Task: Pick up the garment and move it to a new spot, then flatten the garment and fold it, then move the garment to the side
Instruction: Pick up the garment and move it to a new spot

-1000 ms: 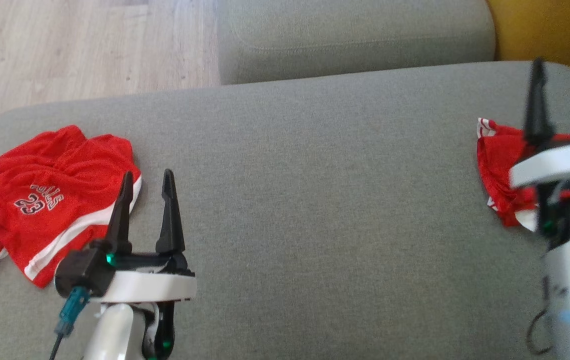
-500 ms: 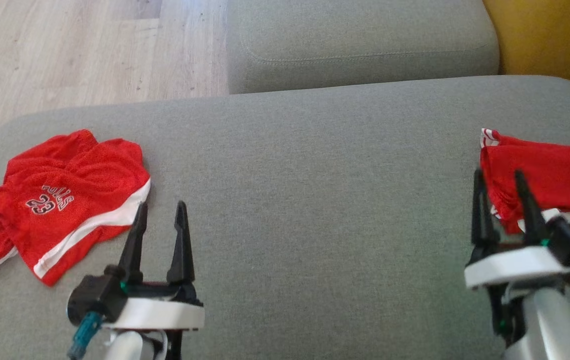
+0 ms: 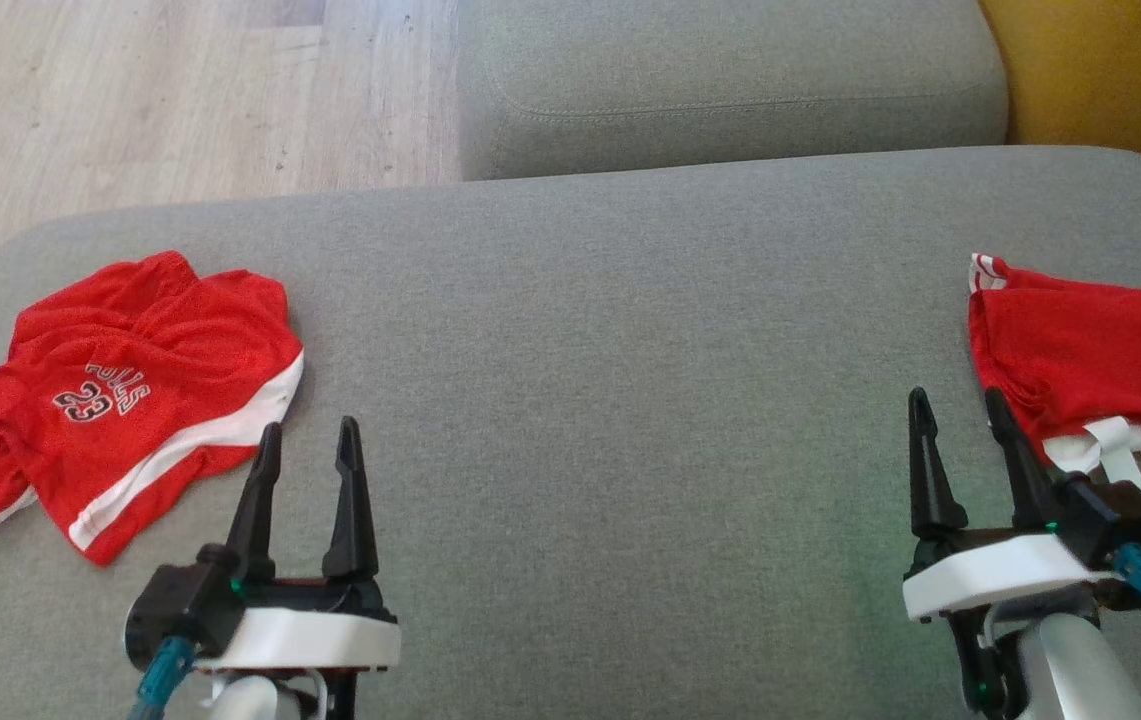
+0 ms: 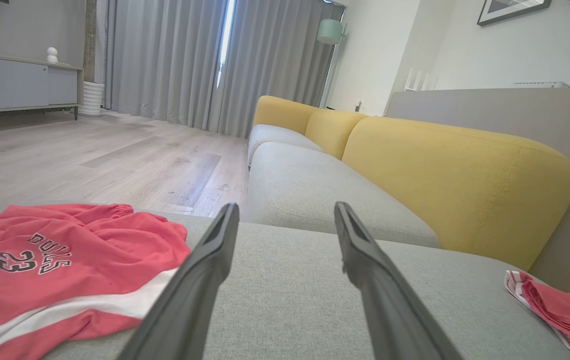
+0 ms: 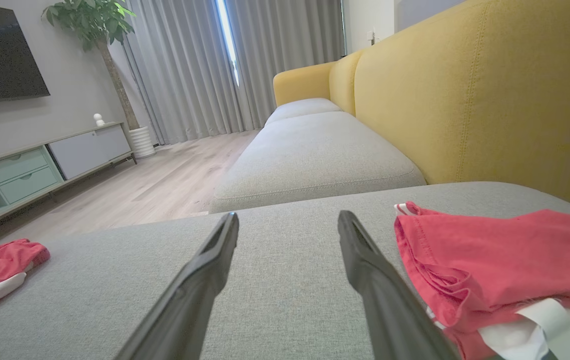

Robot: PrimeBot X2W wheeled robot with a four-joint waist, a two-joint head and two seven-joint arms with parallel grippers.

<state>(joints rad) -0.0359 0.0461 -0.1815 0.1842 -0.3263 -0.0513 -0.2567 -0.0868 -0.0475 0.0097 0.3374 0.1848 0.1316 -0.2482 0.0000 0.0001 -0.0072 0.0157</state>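
The crumpled red garment (image 3: 130, 390) lies on the sofa seat (image 3: 610, 350), just left of your left gripper (image 3: 310, 426), its white stripe running near-left to far-right. That arm is the nearer. Both grippers stand apart and empty, the right gripper (image 3: 956, 393) beside a folded red garment (image 3: 1090, 350).

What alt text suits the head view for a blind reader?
The left tool and right tool, both open and empty, point forward over a grey sofa seat. A crumpled red garment marked 23 lies on the left, a folded red garment on the right.
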